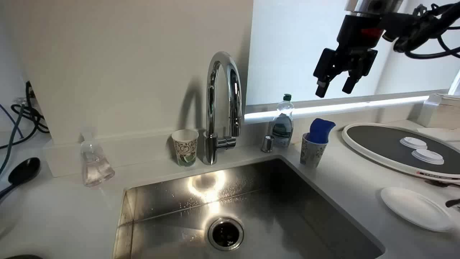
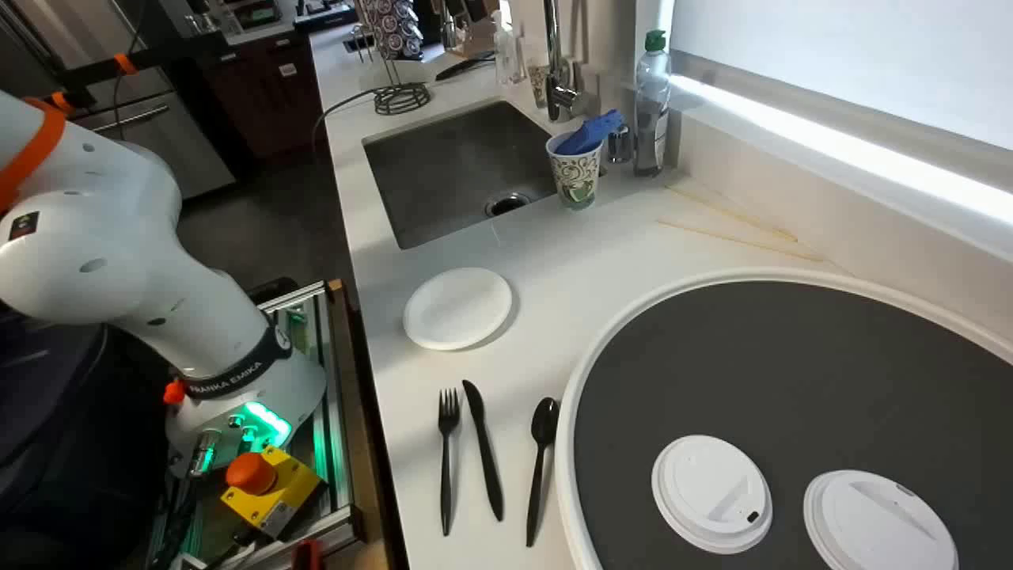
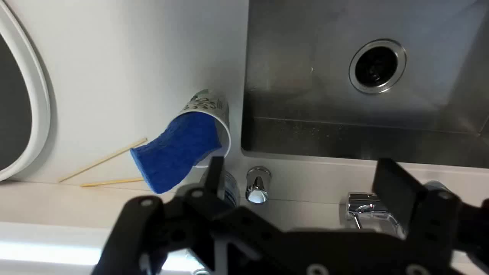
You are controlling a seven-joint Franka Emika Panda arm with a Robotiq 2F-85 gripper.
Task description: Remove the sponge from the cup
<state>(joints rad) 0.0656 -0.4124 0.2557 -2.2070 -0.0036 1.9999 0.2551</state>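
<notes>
Zero removal done, I judge: sponge (image 3: 175, 151) pokes from cup (image 1: 312, 154); my gripper (image 1: 335, 89) hangs clear, spread and empty. Grasp, lift-out remain.

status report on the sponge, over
Gripper open, empty, raised. Sponge in cup, upper end sticking out. Green-capped bottle near cup, might crowd the approach.
</notes>
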